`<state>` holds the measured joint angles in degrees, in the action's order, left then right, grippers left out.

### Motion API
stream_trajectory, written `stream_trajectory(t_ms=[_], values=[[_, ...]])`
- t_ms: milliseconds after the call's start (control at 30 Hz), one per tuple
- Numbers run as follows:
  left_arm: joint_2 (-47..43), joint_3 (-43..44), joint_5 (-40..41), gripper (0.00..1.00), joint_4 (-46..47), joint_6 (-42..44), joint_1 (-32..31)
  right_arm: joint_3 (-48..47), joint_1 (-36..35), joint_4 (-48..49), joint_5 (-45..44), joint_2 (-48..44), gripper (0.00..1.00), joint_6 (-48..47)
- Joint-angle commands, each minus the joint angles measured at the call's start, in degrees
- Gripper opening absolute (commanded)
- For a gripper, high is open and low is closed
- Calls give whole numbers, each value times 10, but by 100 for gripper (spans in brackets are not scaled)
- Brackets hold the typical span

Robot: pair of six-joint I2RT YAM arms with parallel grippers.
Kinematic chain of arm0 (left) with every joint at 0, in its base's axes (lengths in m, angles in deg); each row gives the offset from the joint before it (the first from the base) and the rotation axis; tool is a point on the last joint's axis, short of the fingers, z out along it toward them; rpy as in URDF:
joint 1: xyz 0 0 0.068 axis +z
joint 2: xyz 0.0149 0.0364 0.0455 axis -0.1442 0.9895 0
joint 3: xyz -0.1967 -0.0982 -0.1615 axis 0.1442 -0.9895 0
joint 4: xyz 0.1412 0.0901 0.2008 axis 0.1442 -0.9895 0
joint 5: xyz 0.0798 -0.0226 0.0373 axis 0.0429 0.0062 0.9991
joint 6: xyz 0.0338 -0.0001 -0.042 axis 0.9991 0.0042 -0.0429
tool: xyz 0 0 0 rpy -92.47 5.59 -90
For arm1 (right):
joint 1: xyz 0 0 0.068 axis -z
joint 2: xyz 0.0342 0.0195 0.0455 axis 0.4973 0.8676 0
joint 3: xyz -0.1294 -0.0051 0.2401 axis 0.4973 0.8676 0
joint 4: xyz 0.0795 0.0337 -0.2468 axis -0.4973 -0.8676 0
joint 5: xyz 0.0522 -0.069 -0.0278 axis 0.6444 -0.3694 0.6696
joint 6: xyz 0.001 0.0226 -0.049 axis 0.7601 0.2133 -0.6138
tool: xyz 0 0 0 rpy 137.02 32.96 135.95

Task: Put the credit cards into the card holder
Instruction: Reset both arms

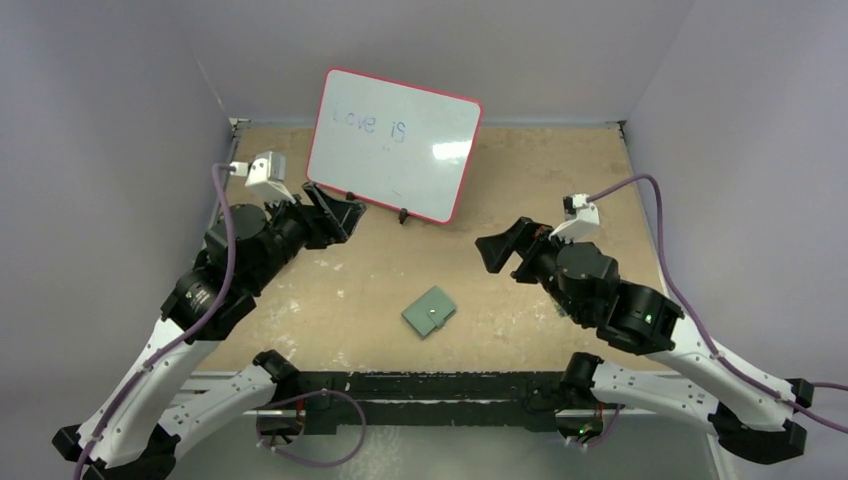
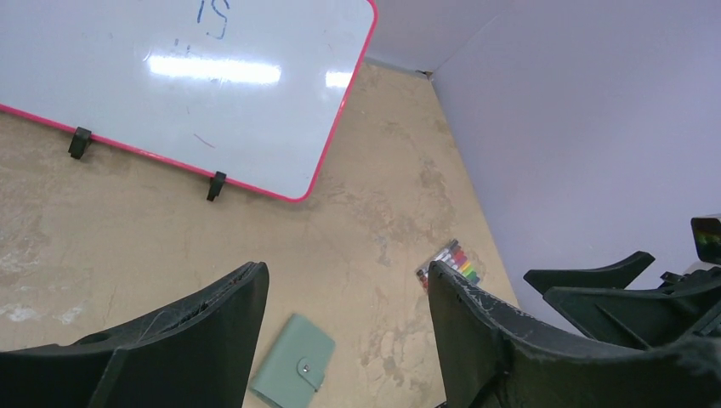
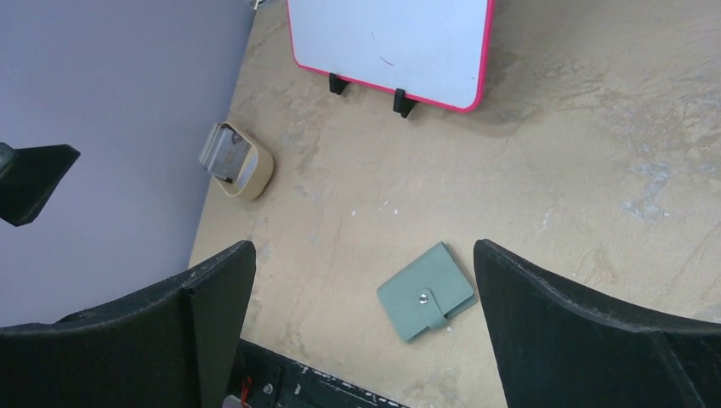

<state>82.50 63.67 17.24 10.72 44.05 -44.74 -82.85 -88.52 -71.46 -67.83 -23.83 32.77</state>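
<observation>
The card holder is a sage-green wallet, snapped shut, lying flat on the table near the front middle. It also shows in the left wrist view and in the right wrist view. No credit cards show in any view. My left gripper is open and empty, raised above the table to the back left of the wallet; the wrist view shows its jaws wide apart. My right gripper is open and empty, raised to the right of the wallet.
A pink-framed whiteboard stands on black feet at the back. A silver ribbed case in a beige holder sits by the left wall. A pack of coloured markers lies near the right wall. The table's front edge is close to the wallet.
</observation>
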Motion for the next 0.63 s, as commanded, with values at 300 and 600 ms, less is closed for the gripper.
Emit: stream_trajectory(t_ms=[300, 600], values=[[-24, -65, 0, 70, 42, -22, 1, -18, 1, 16, -8, 10, 99, -1], [-22, -63, 8, 70, 43, -19, 1, -24, 0, 11, -20, 1, 99, 5]])
